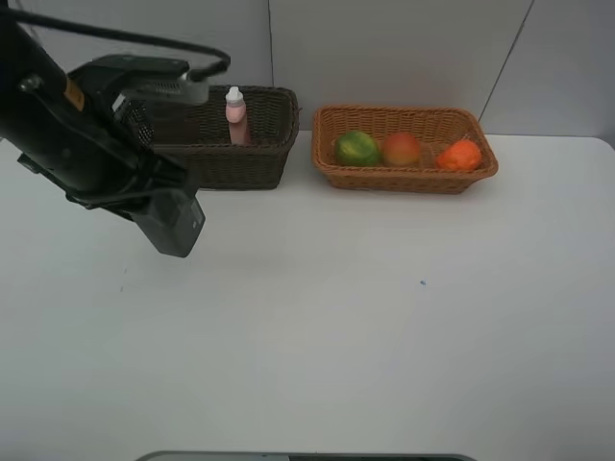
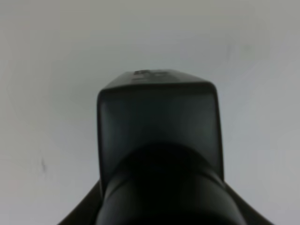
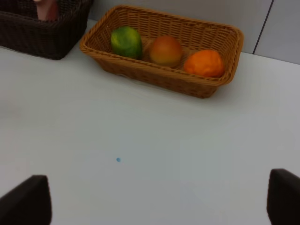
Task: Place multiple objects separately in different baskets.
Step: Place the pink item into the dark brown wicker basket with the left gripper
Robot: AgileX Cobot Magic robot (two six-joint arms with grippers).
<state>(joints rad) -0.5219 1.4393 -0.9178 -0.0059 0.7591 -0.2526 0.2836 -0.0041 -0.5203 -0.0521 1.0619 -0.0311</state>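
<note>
Exterior high view gives you the white table with two wicker baskets at its far edge. In the light orange-brown basket, on the right, you have the green round fruit, the red-yellow peach and the orange lying in a row, close together. The dark brown basket stands just beside it on the left; the slim pink bottle with its white cap stands upright inside.

Your left arm hangs over the left part of the table, in front of the dark brown basket, carrying a dark boxy object at its lower end. Its wrist view is filled by that same dark object, so you cannot tell how the jaws stand or what it is.

Your right gripper has its fingertips spread wide with nothing between them, above bare table, well in front of the fruit basket.
</note>
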